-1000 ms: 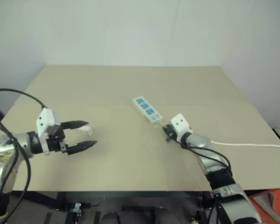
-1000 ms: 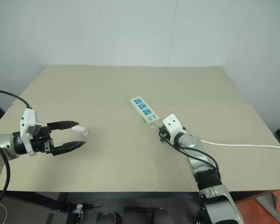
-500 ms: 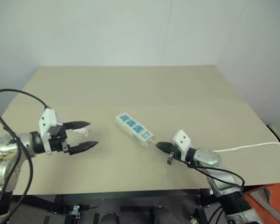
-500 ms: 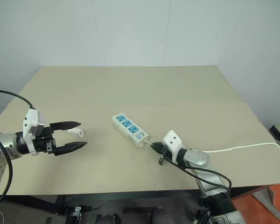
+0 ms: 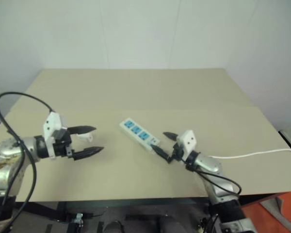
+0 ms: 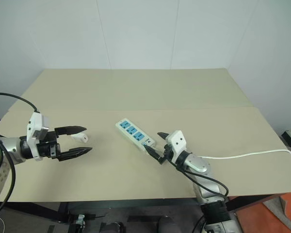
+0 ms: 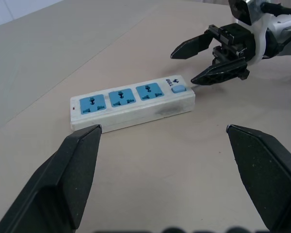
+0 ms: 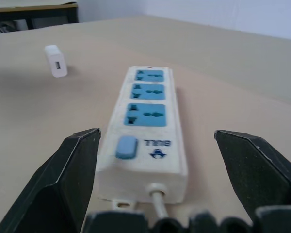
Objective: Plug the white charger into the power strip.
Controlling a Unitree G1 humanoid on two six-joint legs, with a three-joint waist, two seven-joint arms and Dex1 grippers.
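Lying flat mid-table, the power strip (image 6: 134, 134), angled, three blue sockets facing up, blue switch at the cord end. Trailing off toward the right table edge, thin white cord (image 6: 242, 155). Hovering right at that cord end, right gripper (image 6: 156, 144), fingers spread wide apart and gripping nothing, tips just beside the strip's end, not visibly touching. Sitting on the table (image 6: 136, 92) well to the left of the strip, the white charger (image 6: 79, 138), small and boxy, on its own. Hanging close by it, left gripper (image 6: 80, 140), also spread wide with nothing between the fingers; charger showing in the gap between the two black tips in the head views, though whether actually between them or just behind, can't tell. Pointing roughly toward each other across the strip, both grippers.
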